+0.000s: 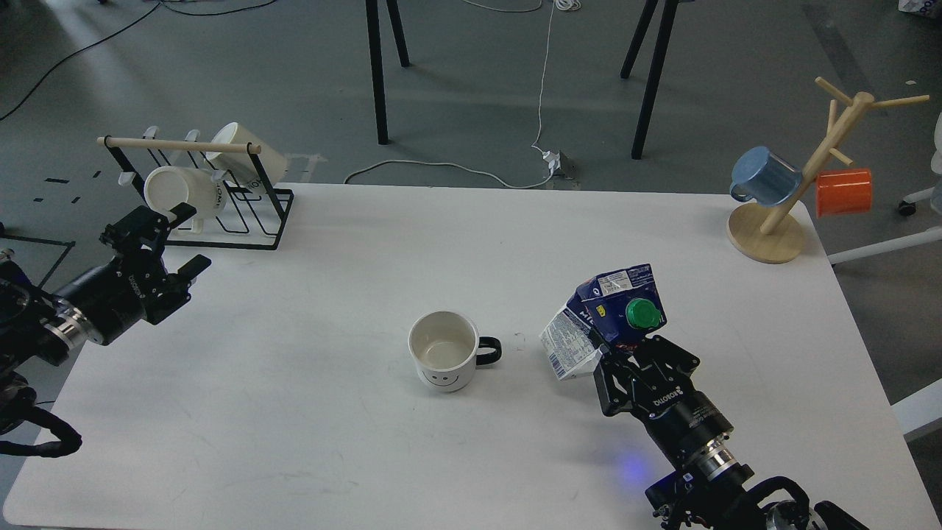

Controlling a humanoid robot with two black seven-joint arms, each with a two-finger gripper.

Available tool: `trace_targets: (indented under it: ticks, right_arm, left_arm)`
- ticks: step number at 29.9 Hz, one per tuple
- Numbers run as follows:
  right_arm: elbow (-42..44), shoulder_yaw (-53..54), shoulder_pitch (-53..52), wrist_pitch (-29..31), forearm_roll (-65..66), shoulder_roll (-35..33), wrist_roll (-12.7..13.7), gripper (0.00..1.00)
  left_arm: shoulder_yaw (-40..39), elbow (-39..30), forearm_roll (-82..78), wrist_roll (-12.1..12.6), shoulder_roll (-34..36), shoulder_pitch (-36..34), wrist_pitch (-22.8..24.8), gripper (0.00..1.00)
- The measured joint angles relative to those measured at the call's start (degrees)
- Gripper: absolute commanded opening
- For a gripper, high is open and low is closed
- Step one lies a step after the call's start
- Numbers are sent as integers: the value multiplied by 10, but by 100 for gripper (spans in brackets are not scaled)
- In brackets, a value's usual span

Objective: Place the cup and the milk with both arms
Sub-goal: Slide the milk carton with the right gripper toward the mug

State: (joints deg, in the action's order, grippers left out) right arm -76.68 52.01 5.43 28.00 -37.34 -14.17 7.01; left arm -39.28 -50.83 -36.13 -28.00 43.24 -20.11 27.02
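Head view: I am holding the tilted milk carton low in my right pincer; its soft card walls probably dent, so I am judging a grip across its stiffer edges best.

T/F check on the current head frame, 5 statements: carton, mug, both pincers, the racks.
1. The right pincer holds the milk carton. True.
2. The carton stands upright on the table. False: it is tilted in the grasp, green cap facing the camera.
3. The smiley mug lies on its side. False: it stands upright, mouth up, handle pointing toward the carton.
4. The left pincer is open and holds nothing, near the wire rack. True.
5. The wooden mug tree carries three mugs. False: two show, a blue mug and an orange mug.
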Motion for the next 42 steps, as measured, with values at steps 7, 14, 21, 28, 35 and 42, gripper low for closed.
trace_targets:
  ticks: [7,14,21,28,35,42]
  right_arm:
    - [20,-4,-5,0,18,25,-3,33]
    - [22,-4,-5,0,45,49,-12,33]
    - [34,-4,-5,0,55,55,-12,36]
    - [37,-5,-5,0,61,57,-13,45]
    - [39,-5,-5,0,63,56,-14,47]
    - [44,-5,-5,0,68,56,-15,50]
  left_arm:
    - [0,0,0,0,0,1,0,96]
    - [0,0,0,0,0,3,0,96]
    - [0,0,0,0,0,5,0,96]
    - [0,0,0,0,0,5,0,96]
    - [0,0,0,0,0,5,0,96]
    - [0,0,0,0,0,7,0,96]
